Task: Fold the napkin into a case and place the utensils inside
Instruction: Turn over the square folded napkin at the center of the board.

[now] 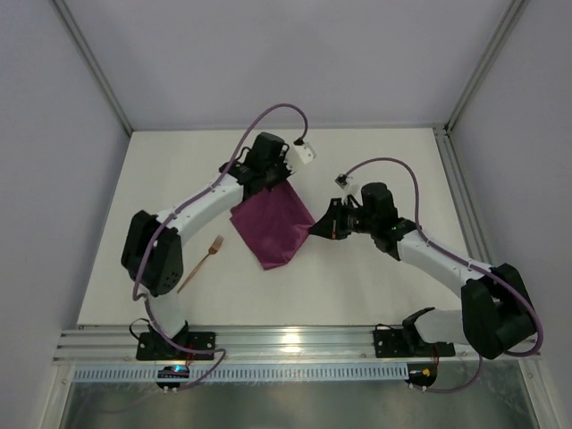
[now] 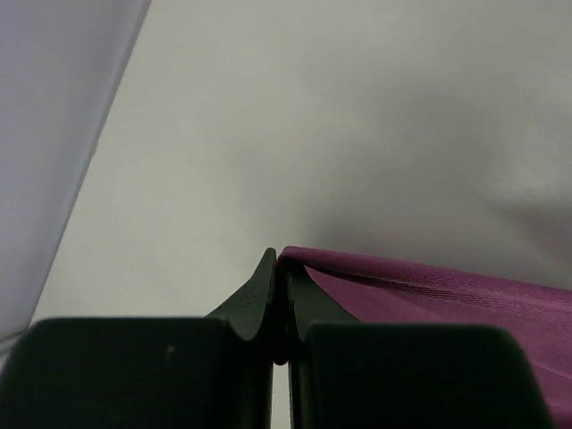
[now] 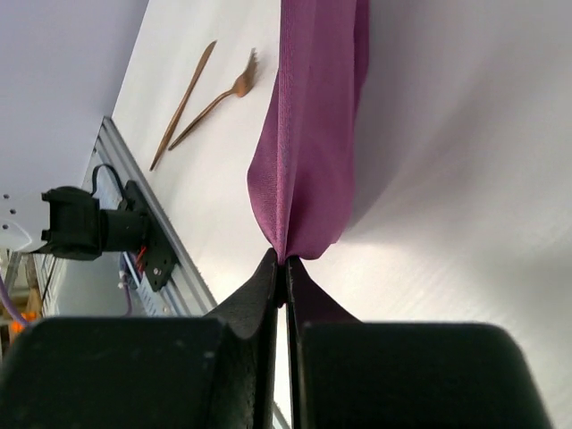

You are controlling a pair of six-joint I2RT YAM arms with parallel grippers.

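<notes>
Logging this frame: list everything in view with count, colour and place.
napkin: one, plum purple, mid-table, gripped at two corners.
fork: one, copper, on the table left of the napkin.
second slim utensil: one, copper, beside the fork; type unclear, seen only from the right wrist.
table: one, white.
rail: one, silver, along the table's near edge.
left gripper: one, black, shut on the napkin's far corner.
right gripper: one, black, shut on the napkin's right corner.
</notes>
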